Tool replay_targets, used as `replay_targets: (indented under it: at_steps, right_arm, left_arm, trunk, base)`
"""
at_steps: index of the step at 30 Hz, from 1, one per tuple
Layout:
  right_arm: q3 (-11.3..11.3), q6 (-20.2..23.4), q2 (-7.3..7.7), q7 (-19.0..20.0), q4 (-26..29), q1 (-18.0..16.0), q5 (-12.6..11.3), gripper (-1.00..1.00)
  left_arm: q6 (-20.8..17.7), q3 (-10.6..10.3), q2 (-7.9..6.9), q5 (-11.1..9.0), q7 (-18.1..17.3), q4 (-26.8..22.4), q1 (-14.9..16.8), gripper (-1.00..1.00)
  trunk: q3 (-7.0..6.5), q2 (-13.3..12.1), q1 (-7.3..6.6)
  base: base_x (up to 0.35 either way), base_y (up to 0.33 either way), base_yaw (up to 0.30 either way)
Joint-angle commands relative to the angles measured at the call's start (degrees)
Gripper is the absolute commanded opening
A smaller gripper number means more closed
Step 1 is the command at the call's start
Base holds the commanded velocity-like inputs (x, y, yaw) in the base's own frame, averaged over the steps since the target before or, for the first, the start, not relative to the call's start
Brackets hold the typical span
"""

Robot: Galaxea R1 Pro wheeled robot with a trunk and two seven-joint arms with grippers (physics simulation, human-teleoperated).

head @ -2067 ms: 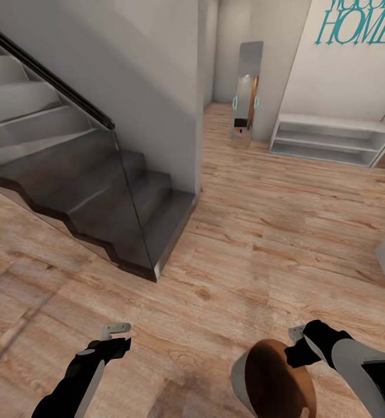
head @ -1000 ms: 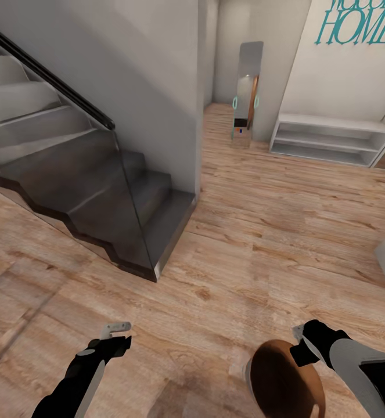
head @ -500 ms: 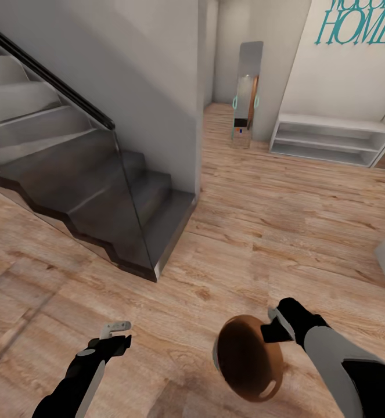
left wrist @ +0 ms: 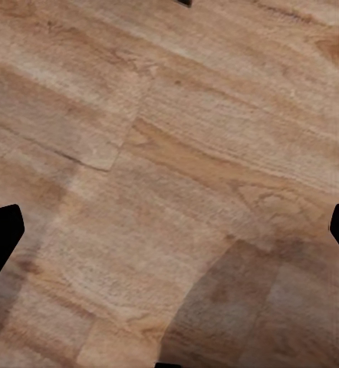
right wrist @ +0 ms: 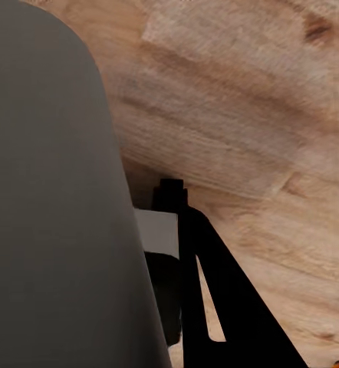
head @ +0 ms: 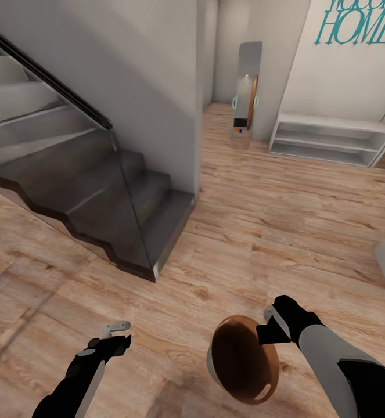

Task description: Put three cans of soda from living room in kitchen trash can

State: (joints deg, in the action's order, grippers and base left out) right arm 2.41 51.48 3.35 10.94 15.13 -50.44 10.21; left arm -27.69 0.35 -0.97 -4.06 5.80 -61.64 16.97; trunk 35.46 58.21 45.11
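Swung inward and lifted since a moment ago, the tash can (head: 241,360) hangs tilted from the right gripper (head: 272,326), pinching its rim above the wood floor (head: 285,232). Left gripper (head: 114,331) idles spread. Wrist-side, the can's grey outer side crowds the finger (right wrist: 208,284); that rim pinch may slip.

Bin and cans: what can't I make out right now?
- Bin contents: head view shows its brown inside only in part, and no can is distinguishable there.
- Right gripper: at the bin's rim, fingers masked by the wrist; the bin's grey outer side crowds the right wrist view.
- Wall lettering: top cut off by the frame edge.
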Motion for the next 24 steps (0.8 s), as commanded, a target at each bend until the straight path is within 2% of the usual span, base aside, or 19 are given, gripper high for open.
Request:
replay_targets:
  at_steps: [1, 15, 24]
  right_arm:
    - [0.06, 0.04, -0.09, -0.03, -0.02, -0.01, -0.55, -1.00]
    - [0.22, -0.04, -0.10, 0.03, 0.15, 0.00, -0.53, -1.00]
    - [0.15, -0.05, -0.16, 0.34, 0.29, 0.00, -0.55, -1.00]
  left_arm:
    - [0.00, 0.00, 0.00, 0.00, 0.00, 0.01, 0.00, 1.00]
    - [0.00, 0.00, 0.00, 0.09, -0.05, 0.08, 0.00, 1.00]
    - [-0.01, 0.00, 0.00, 0.02, -0.15, 0.03, 0.00, 1.00]
  trunk:
    - [0.00, 0.00, 0.00]
    - [0.00, 0.00, 0.00]
    - [0.00, 0.00, 0.00]
  base:
    - [-0.015, -0.215, 0.000]
    - [-0.091, -0.262, 0.000]
    - [-0.120, -0.042, 0.000]
